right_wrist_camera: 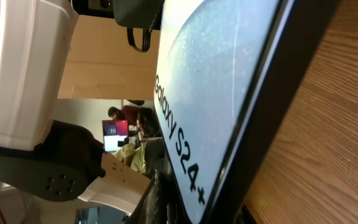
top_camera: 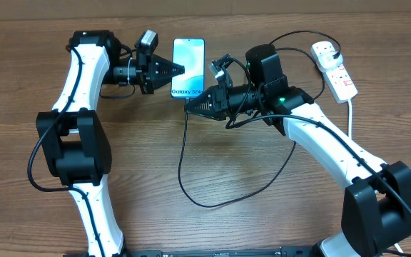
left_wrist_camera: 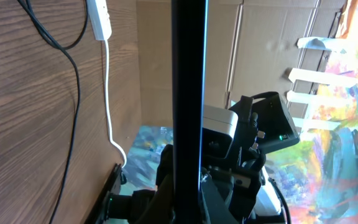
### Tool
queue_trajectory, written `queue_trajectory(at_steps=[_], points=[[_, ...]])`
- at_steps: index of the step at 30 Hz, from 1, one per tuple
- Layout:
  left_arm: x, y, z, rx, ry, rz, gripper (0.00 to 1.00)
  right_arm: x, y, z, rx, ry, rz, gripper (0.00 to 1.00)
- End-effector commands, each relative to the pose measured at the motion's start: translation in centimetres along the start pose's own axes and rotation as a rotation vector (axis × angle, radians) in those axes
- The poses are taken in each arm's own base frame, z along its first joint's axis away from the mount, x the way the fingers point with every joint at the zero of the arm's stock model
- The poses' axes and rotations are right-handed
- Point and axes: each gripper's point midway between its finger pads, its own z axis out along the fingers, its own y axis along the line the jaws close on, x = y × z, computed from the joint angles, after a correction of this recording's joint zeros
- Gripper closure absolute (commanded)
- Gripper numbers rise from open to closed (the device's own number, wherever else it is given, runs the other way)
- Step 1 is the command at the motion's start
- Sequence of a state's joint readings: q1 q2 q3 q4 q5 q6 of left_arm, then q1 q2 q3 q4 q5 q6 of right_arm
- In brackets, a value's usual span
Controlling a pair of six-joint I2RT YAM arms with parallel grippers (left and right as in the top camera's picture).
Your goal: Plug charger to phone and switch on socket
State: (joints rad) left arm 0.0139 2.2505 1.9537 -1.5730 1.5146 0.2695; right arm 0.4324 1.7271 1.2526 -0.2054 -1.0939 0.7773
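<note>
phone (top_camera: 190, 63) held in closed left end effector (top_camera: 180, 70)

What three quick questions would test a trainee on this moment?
1. True or false: the phone has its screen lit.
2. The socket lies on which side of the phone: A, the robot's left; B, the robot's right?
3. Which claw points at the phone's end nearest the "Galaxy S24" text?
Key: 1 true; 2 B; 3 the right claw.
</note>
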Motion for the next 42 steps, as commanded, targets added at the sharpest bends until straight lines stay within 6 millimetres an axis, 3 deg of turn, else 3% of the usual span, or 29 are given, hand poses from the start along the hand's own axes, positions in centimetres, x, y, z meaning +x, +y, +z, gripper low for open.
queue_trajectory(at_steps=[1,29,30,33,37,42], points=[[0.4,-0.5,0.3,-0.004,0.011,0.093,0.96,-1.2,-0.2,-0.5,0.017,-0.046,-0.033,0.96],[1.4,0.1,0.3,-0.051,0.037,0.081,0.96,-1.4,-0.2,-0.9,0.007,-0.044,-0.033,0.96],[1.4,0.1,0.3,-0.050,0.036,0.081,0.96,-1.4,-0.2,-0.9,0.006,-0.044,-0.033,0.95],[1.4,0.1,0.2,-0.048,0.034,0.080,0.96,-1.3,-0.1,-0.9,0.001,-0.038,-0.033,0.77],[1.4,0.1,0.2,-0.048,0.034,0.080,0.96,-1.2,0.0,-0.9,-0.004,-0.032,-0.033,0.67],[1.4,0.1,0.2,-0.048,0.034,0.081,0.96,-1.0,0.2,-0.9,-0.014,-0.021,-0.033,0.60]])
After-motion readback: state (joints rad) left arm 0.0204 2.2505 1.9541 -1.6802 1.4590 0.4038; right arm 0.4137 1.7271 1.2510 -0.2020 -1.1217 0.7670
